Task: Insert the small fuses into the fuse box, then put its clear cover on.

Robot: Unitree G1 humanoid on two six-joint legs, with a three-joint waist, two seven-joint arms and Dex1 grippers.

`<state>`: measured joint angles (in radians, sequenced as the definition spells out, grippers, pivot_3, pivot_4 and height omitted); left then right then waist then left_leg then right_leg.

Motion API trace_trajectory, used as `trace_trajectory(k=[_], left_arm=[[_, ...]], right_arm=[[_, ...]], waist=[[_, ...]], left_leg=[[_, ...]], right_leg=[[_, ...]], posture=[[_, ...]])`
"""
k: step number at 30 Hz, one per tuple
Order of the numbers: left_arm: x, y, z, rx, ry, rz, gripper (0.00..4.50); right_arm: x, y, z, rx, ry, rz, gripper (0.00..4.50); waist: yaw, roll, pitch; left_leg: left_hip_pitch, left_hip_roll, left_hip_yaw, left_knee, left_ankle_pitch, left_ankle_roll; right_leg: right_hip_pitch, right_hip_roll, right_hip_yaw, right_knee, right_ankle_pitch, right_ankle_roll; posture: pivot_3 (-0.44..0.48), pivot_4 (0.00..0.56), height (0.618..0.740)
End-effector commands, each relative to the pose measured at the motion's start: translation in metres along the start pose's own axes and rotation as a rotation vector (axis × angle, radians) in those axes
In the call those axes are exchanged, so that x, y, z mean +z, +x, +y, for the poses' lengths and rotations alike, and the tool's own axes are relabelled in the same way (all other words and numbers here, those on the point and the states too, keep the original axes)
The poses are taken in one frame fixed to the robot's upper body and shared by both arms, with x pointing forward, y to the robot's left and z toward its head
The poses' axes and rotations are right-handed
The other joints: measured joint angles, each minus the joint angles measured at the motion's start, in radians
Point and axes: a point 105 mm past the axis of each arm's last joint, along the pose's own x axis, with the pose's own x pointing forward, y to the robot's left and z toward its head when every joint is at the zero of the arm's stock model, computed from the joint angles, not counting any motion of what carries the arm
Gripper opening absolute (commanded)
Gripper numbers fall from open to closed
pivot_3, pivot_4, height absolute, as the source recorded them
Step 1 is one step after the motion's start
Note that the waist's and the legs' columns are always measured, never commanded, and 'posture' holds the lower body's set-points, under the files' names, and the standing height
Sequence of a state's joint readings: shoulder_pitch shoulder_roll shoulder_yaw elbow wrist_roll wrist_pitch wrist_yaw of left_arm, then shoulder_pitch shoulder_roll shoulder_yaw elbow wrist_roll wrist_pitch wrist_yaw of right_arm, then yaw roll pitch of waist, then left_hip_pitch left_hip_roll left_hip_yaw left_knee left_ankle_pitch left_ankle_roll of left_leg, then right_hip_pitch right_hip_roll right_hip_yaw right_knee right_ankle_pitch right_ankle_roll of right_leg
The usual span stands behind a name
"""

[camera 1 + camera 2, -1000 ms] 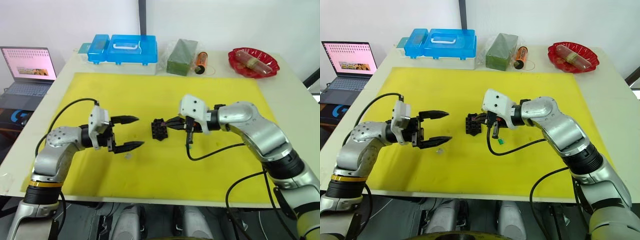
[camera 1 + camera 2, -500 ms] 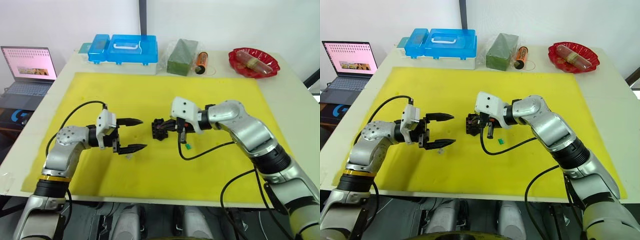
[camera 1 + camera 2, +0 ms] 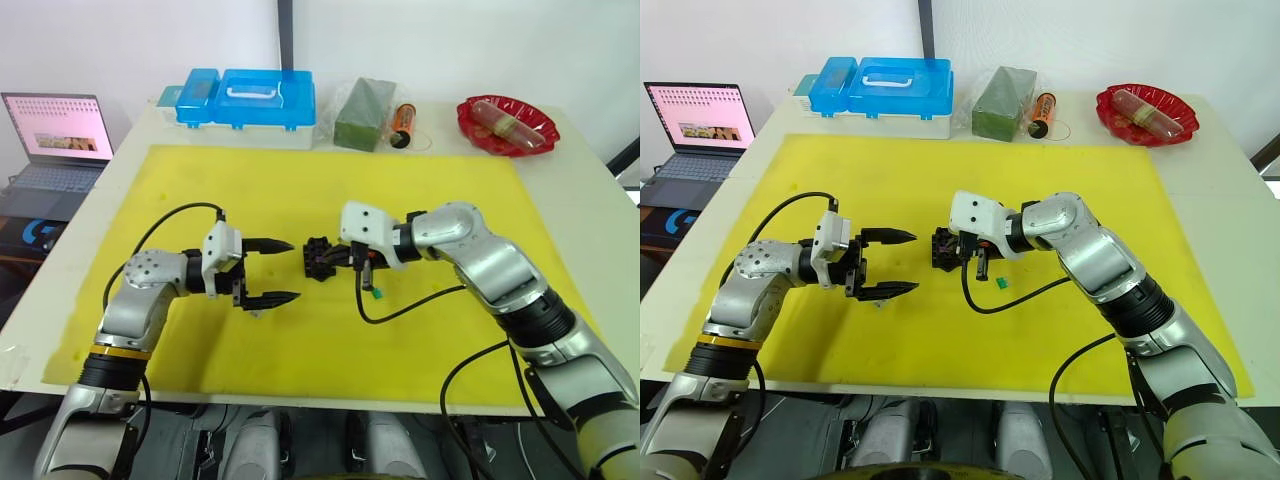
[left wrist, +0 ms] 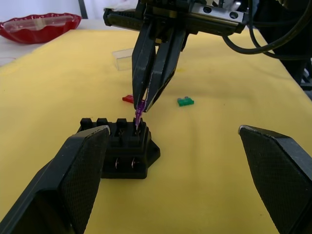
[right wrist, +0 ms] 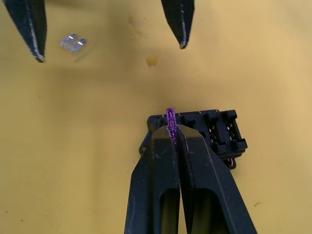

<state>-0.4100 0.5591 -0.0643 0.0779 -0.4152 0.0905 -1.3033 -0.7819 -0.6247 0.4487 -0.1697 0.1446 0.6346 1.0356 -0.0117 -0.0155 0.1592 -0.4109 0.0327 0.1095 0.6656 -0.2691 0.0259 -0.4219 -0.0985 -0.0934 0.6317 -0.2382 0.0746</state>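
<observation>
Yellow mat [image 3: 300, 190]: pinkish fuse [image 4: 138, 111] upright, blades into fuse box [image 4: 118, 146].

Lighting's bright and even over my bench [image 3: 585, 215], soft overhead stuff, no harsh glare on the yellow mat [image 3: 300, 190]. Shadows are faint and short, sitting right under my arms. The white wall at 12 o'clock looks a bit washed out. Head views are sharp in the middle, with a slight bend toward the edges. From my left wrist, the two big fingers [image 4: 73, 170] up close are soft and out of focus, while the fuse box [image 4: 119, 146] is crisp. From my right wrist, the mat shows clear texture and small stains.
</observation>
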Motion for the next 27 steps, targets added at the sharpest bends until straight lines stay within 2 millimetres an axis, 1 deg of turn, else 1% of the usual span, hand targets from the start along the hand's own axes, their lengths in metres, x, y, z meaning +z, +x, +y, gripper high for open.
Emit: trace_trajectory(k=[1, 6, 27], left_arm=[[0.011, 0.004, 0.004, -0.003, 0.050, -0.019, 4.46], [0.010, 0.004, 0.007, 0.010, 0.054, -0.018, 4.46], [0.005, 0.000, 0.008, 0.022, 0.050, -0.006, 4.46]], right_arm=[[0.007, -0.001, -0.001, -0.002, -0.033, -0.024, 0.00], [0.005, 0.000, -0.002, 0.000, -0.043, -0.019, 0.00], [-0.005, 0.005, -0.003, 0.017, -0.067, -0.002, 0.00]], waist=[[0.000, 0.000, 0.000], [0.000, 0.000, 0.000], [0.000, 0.000, 0.000]], left_leg=[[0.000, 0.000, 0.000, 0.000, 0.000, 0.000], [0.000, 0.000, 0.000, 0.000, 0.000, 0.000], [0.000, 0.000, 0.000, 0.000, 0.000, 0.000]], right_leg=[[0.000, 0.000, 0.000, 0.000, 0.000, 0.000], [0.000, 0.000, 0.000, 0.000, 0.000, 0.000], [0.000, 0.000, 0.000, 0.000, 0.000, 0.000]], posture=[[0.000, 0.150, 0.740], [0.000, 0.150, 0.740], [0.000, 0.150, 0.740]])
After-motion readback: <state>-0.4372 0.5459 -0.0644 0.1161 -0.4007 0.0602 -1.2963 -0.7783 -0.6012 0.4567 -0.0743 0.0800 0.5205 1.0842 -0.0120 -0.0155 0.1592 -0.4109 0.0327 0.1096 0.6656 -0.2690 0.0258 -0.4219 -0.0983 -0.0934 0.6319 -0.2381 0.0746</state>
